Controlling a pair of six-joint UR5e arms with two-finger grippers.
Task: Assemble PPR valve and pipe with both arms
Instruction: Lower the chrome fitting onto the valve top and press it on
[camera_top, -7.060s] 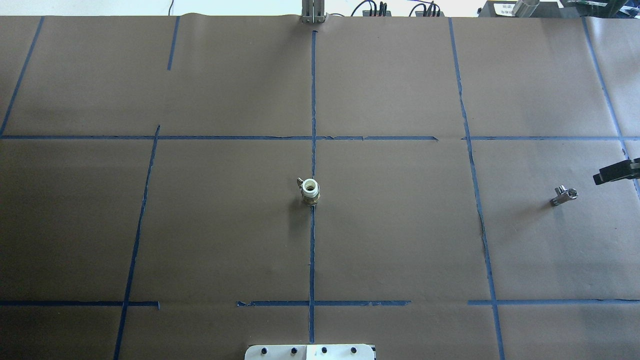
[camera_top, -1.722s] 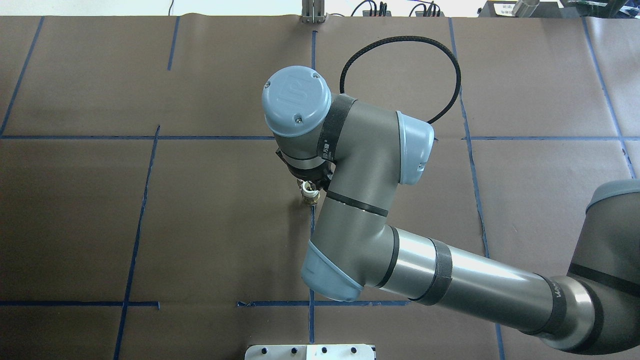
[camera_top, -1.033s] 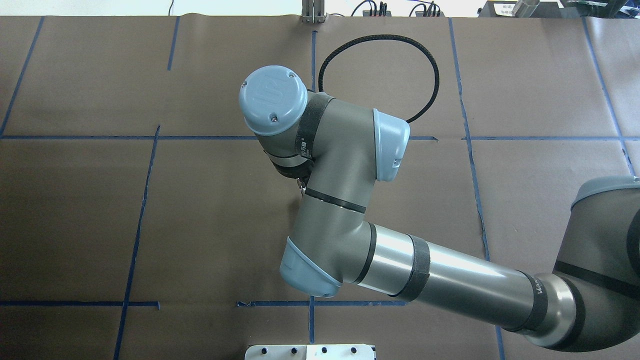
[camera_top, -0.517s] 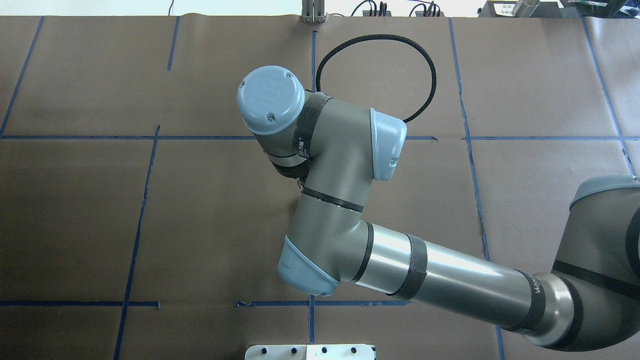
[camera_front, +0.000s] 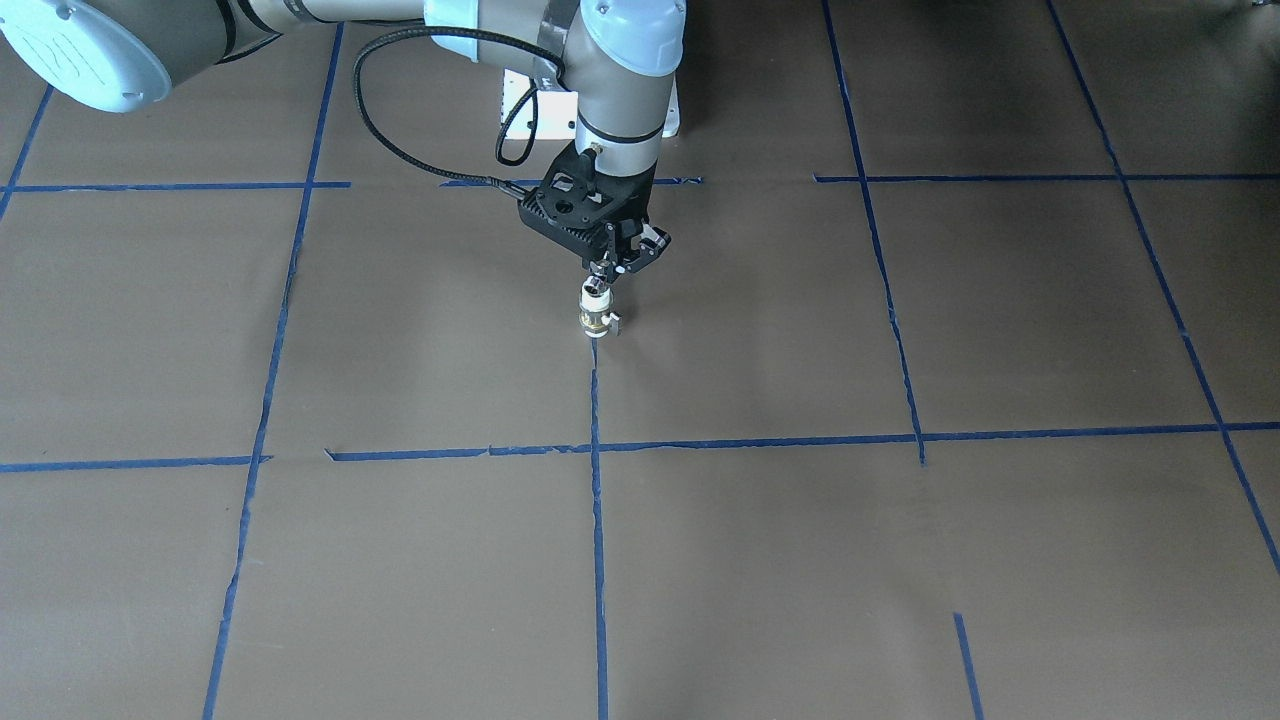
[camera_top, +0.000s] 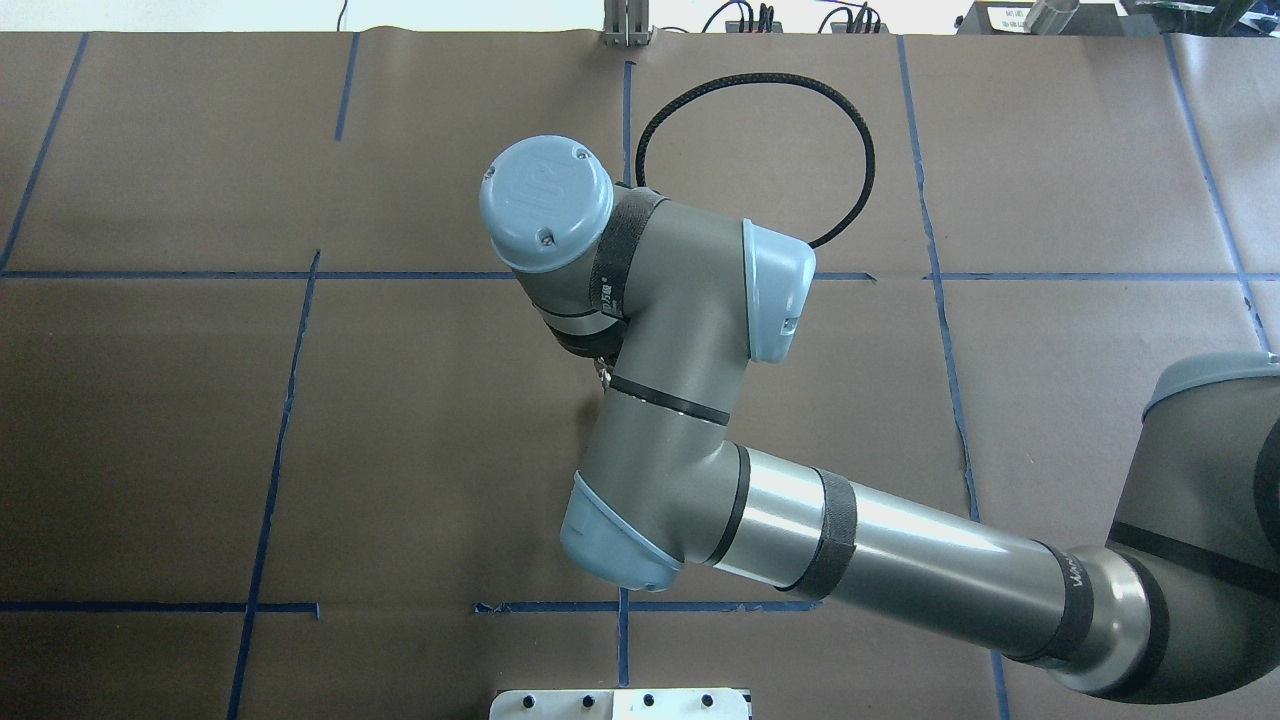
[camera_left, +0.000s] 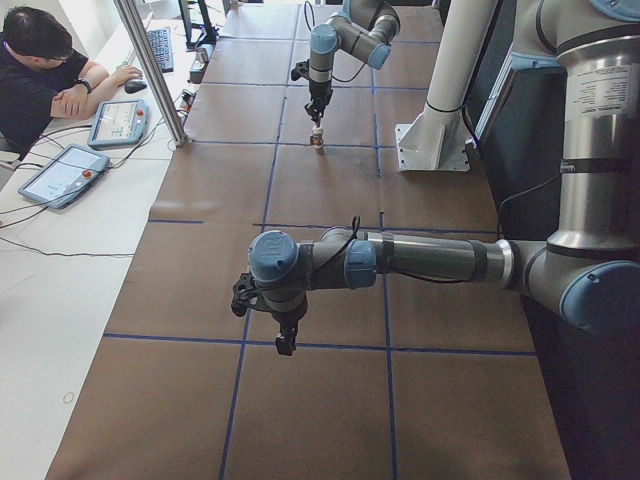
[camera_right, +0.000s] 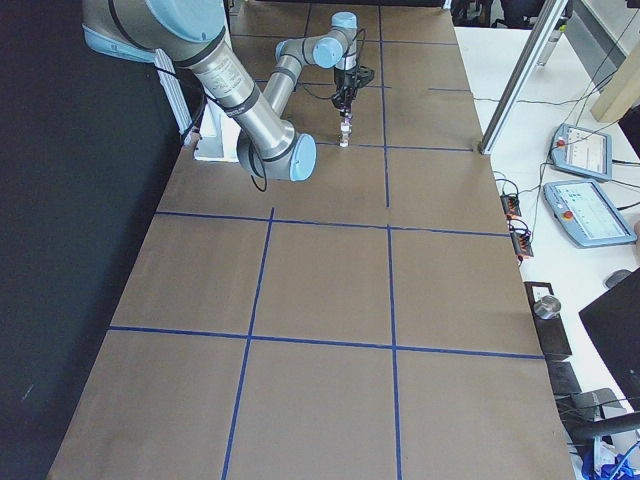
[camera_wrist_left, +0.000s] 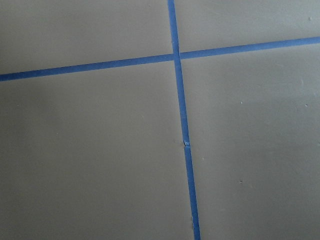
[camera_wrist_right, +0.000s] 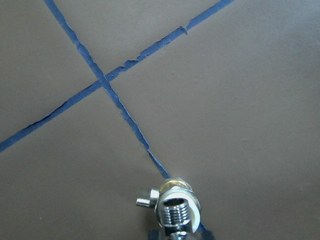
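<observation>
The PPR valve (camera_front: 596, 317) stands upright on the brown table on the centre tape line, white collar up, brass middle and side tab low. My right gripper (camera_front: 600, 272) points straight down over it and is shut on the chrome pipe (camera_front: 597, 287), which touches the valve's top. In the right wrist view the pipe's threaded chrome end (camera_wrist_right: 176, 214) sits within the white collar, with the brass ring (camera_wrist_right: 175, 185) behind it. In the overhead view my right wrist hides both. My left gripper (camera_left: 285, 343) hangs over bare table far from them; I cannot tell if it is open.
Blue tape lines (camera_front: 595, 450) grid the brown paper. The white pedestal base (camera_top: 620, 705) is at the robot's edge. A black cable loop (camera_top: 760, 80) arcs off the right wrist. An operator (camera_left: 40, 70) and a metal post (camera_left: 150, 70) are at the far side.
My right arm came in from the right and settled over the valve, hiding it in the overhead view. In the last half second it has barely shifted.
</observation>
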